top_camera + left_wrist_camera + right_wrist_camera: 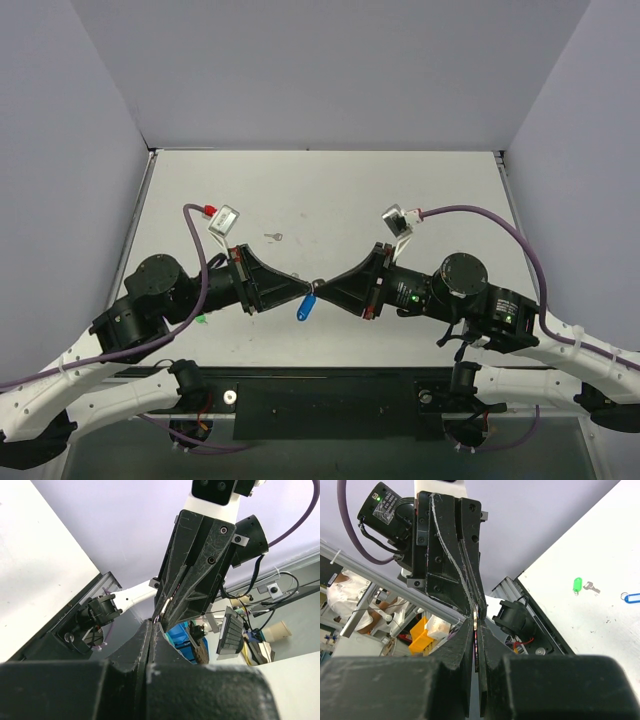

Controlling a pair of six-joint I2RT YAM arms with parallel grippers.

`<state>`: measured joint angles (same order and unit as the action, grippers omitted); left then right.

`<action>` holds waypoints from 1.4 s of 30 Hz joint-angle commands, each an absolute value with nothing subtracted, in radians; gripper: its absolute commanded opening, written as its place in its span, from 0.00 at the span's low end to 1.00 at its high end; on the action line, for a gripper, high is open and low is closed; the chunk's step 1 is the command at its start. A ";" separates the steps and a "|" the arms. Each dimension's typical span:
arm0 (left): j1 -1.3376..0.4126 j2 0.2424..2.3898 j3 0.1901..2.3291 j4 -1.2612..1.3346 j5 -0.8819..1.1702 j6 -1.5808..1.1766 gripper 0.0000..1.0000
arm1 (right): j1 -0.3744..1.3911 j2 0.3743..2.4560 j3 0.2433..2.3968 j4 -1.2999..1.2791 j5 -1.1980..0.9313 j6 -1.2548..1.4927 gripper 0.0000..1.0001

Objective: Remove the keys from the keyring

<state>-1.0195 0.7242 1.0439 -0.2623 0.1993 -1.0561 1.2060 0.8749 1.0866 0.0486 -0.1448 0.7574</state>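
Where the two tips meet above the surface (330, 200), the left end effector (307, 285) and right end effector (319, 287) are both closed nose to nose on a thin metal sliver. It does not seem to be the ring of the keyring (305, 308), whose blue tag lies on the table far below them, its long axis tilted toward the bases. A tiny silver key (274, 237) lies loose farther out, nearer the left end effector; whether another is threaded on I cannot tell.

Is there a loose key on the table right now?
Yes, a small silver key lies on the table beyond the left gripper.
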 commanded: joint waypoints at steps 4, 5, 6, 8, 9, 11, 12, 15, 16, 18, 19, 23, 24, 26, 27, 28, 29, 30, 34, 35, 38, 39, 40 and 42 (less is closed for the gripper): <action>-1.025 0.693 1.104 -0.314 0.103 -0.997 0.36 | 1.206 0.865 1.081 0.103 -0.143 0.750 0.00; -1.025 0.692 1.117 -0.340 0.100 -0.980 0.46 | 1.206 0.864 1.083 0.101 -0.144 0.750 0.00; -1.025 0.689 1.124 -0.348 0.095 -0.974 0.70 | 1.206 0.864 1.083 0.100 -0.150 0.749 0.00; -1.025 0.684 1.150 -0.393 0.077 -0.953 0.74 | 1.206 0.859 1.081 0.098 -0.156 0.749 0.00; -1.025 0.678 1.163 -0.417 0.069 -0.939 0.74 | 1.206 0.854 1.083 0.098 -0.160 0.749 0.00; -1.025 0.672 1.176 -0.440 0.068 -0.916 0.75 | 1.206 0.856 1.084 0.104 -0.175 0.749 0.00; -1.025 0.672 1.180 -0.446 0.067 -0.898 0.75 | 1.206 0.856 1.085 0.106 -0.192 0.749 0.00; -1.025 0.667 1.192 -0.456 0.077 -0.874 0.75 | 1.206 0.870 1.104 0.094 -0.241 0.749 0.00; -1.025 0.667 1.196 -0.459 0.081 -0.855 0.75 | 1.206 0.876 1.112 0.074 -0.259 0.747 0.00; -1.025 0.683 1.221 -0.481 0.106 -0.816 0.74 | 1.206 0.887 1.130 0.051 -0.294 0.741 0.00; -1.025 0.698 1.248 -0.492 0.120 -0.805 0.74 | 1.206 0.887 1.138 0.046 -0.302 0.739 0.00; -1.025 0.738 1.316 -0.551 0.166 -0.743 0.70 | 1.206 0.877 1.144 0.034 -0.357 0.742 0.00; -1.025 0.742 1.325 -0.566 0.176 -0.726 0.69 | 1.206 0.874 1.143 0.038 -0.370 0.744 0.00; -1.026 0.753 1.345 -0.575 0.236 -0.710 0.67 | 1.204 0.870 1.140 0.044 -0.400 0.749 0.00; -1.025 0.765 1.348 -0.574 0.259 -0.706 0.66 | 1.206 0.867 1.138 0.052 -0.420 0.753 0.00; -1.025 0.772 1.351 -0.572 0.308 -0.700 0.66 | 1.206 0.864 1.137 0.058 -0.434 0.755 0.00; -1.025 0.782 1.351 -0.571 0.330 -0.701 0.66 | 1.206 0.864 1.135 0.064 -0.449 0.758 0.00; -1.025 0.788 1.351 -0.568 0.368 -0.700 0.65 | 1.206 0.859 1.135 0.069 -0.462 0.759 0.00; -1.025 0.795 1.339 -0.558 0.423 -0.701 0.64 | 1.206 0.856 1.143 0.045 -0.462 0.747 0.00; -1.025 0.793 1.336 -0.546 0.439 -0.703 0.64 | 1.206 0.856 1.146 0.041 -0.465 0.747 0.00; -1.025 0.799 1.338 -0.532 0.486 -0.704 0.62 | 1.206 0.862 1.149 0.048 -0.482 0.750 0.00; -1.025 0.801 1.339 -0.531 0.491 -0.703 0.61 | 1.206 0.864 1.149 0.055 -0.488 0.753 0.00; -1.025 0.805 1.339 -0.529 0.503 -0.704 0.58 | 1.206 0.867 1.149 0.064 -0.491 0.755 0.00; -1.025 0.814 1.338 -0.526 0.520 -0.703 0.56 | 1.206 0.868 1.151 0.069 -0.497 0.758 0.00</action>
